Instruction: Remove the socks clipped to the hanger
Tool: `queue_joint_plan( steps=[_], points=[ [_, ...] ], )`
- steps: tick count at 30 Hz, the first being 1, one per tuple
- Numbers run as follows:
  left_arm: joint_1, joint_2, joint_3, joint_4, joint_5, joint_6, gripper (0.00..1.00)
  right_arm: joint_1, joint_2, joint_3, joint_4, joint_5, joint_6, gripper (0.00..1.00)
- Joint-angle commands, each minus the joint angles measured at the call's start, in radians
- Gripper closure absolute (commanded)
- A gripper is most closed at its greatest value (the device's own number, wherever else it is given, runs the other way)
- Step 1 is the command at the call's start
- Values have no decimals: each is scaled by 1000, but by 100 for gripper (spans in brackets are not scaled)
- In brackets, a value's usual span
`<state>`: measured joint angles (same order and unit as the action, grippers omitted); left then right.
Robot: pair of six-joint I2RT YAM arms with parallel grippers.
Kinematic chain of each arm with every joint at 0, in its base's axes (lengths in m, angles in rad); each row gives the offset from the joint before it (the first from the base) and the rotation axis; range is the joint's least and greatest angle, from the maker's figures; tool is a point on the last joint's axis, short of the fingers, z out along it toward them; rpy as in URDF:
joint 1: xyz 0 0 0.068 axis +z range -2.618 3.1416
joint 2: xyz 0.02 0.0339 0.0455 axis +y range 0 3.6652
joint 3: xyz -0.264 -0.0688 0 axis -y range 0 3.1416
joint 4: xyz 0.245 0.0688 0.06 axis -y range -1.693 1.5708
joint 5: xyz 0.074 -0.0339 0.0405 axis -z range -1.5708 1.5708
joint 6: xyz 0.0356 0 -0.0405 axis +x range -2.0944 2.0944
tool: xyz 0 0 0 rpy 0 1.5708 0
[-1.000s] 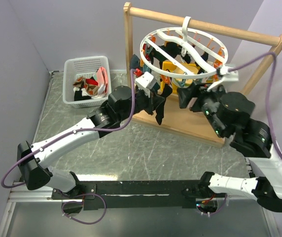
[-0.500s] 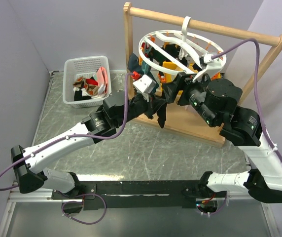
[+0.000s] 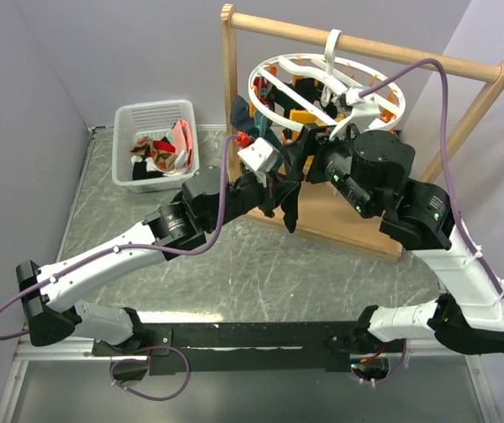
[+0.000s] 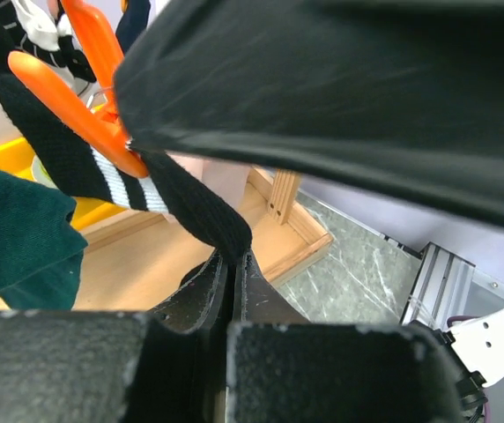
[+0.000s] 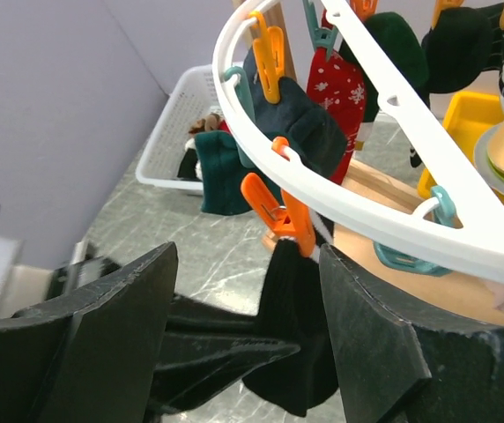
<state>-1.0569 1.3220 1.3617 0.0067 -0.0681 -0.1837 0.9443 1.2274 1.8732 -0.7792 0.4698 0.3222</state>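
At the table's (image 3: 234,264) 10 o'clock, a white basket (image 3: 129,119) is holding loose socks (image 3: 159,150). The left end effector (image 4: 232,260) is pinching, fingers fully together, a black striped sock (image 4: 190,207) that an orange clip (image 4: 85,115) is gripping. The hanger (image 3: 274,110) is hanging from the wooden rail (image 3: 358,44) at 1 o'clock, and the right end effector (image 5: 248,256) is gaping wide, gripping nothing, straddling a dark sock (image 5: 292,335), possibly the same one.

The top camera looks down from above and behind my arms, over the whole surface (image 3: 261,264) and the hanger (image 3: 253,88). My left wrist camera looks along my left fingers (image 4: 58,370), very near a black sock (image 4: 190,211). My right wrist camera looks forward and down past my right fingers (image 5: 384,335), close beside the hanger, which all views share.
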Motion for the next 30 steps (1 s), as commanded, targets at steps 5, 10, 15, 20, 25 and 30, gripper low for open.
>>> queue_joint_plan(
  steps=[5, 10, 15, 20, 25, 30],
  points=[
    [-25, -50, 37, 6, -15, 18, 96, -2, 49, 46, 20, 62, -38, 30],
    [-34, -52, 39, 7, -10, 20, 96, -2, 73, 43, 55, 84, -55, 30],
    [-45, -53, 37, 4, -9, 20, 96, -2, 66, 2, 128, 148, -54, 38],
    [-46, -67, 7, 1, -6, 7, 95, -4, 15, -65, 198, 181, -63, 55],
    [-46, -113, -70, -4, -19, -7, 96, -2, 3, -78, 193, 193, -75, 56],
    [-46, -202, -197, -50, -25, -36, 94, -2, -17, -111, 204, 202, -83, 56]
  ],
)
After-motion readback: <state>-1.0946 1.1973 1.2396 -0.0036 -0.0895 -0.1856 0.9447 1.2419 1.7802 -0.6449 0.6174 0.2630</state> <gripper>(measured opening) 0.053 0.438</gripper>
